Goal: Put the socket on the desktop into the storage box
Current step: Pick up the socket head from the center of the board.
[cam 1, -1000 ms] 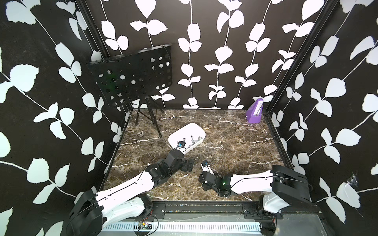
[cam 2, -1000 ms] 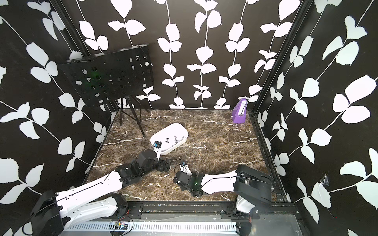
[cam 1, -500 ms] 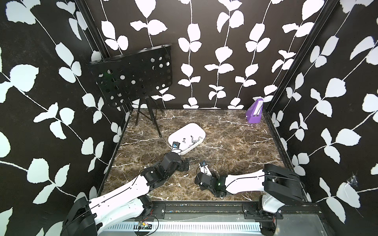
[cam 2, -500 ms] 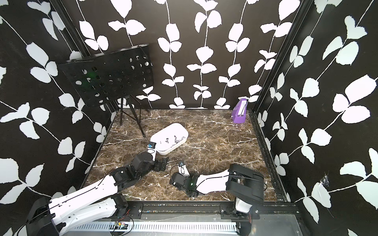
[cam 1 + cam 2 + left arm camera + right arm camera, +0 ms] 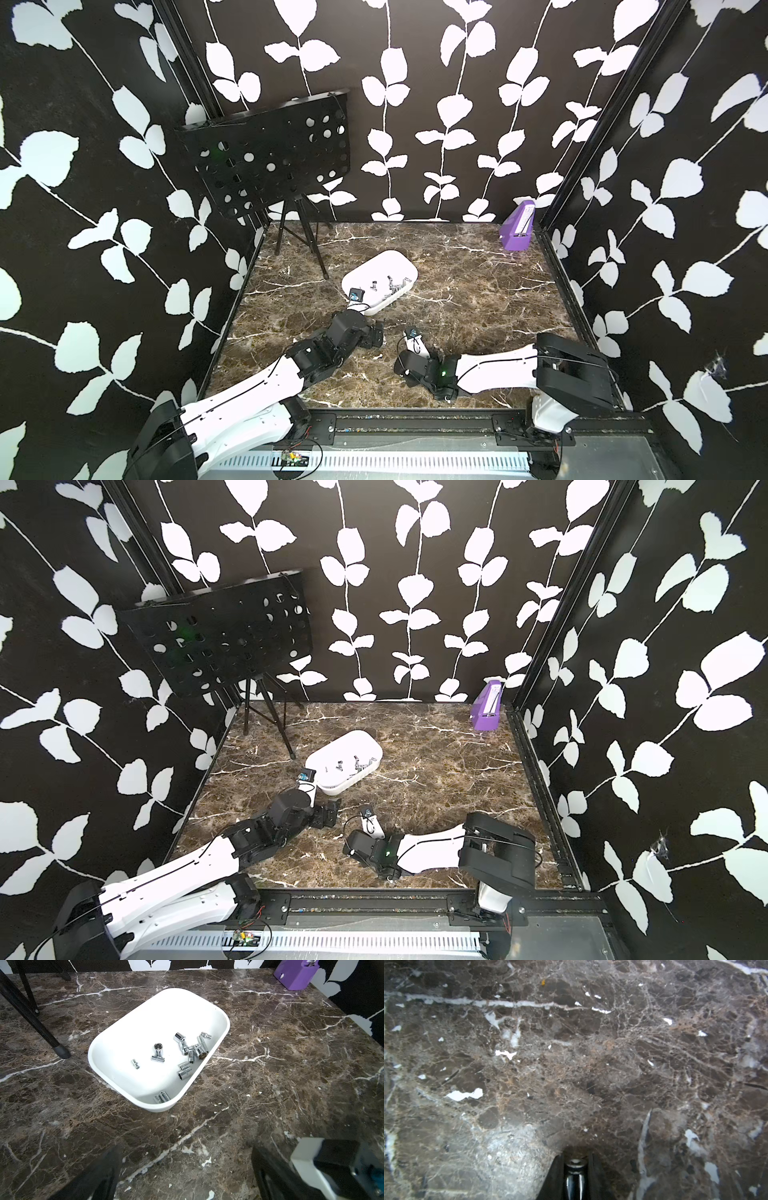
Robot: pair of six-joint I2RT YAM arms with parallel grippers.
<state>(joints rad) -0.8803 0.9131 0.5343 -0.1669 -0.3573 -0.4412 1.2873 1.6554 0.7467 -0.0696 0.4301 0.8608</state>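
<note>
In the right wrist view my right gripper [image 5: 575,1159] is shut on a small chrome socket [image 5: 575,1168], held just above the dark marble desktop [image 5: 571,1064]. In both top views that gripper [image 5: 405,368] [image 5: 353,845] points down near the front middle of the desktop [image 5: 457,291]. The white storage box [image 5: 380,266] [image 5: 345,746] [image 5: 145,1026] lies behind it and holds several chrome sockets [image 5: 184,1044]. My left gripper [image 5: 376,334] [image 5: 328,814] [image 5: 186,1149] stands open and empty just in front of the box.
A black perforated music stand [image 5: 270,153] on a tripod stands at the back left. A small purple box [image 5: 517,228] sits in the back right corner. Black walls with white leaves close three sides. The right arm's wrist camera [image 5: 332,1167] shows beside the left gripper.
The right gripper's jaws have closed on the socket, and the right arm has shifted slightly left. The left arm has edged a little left.
</note>
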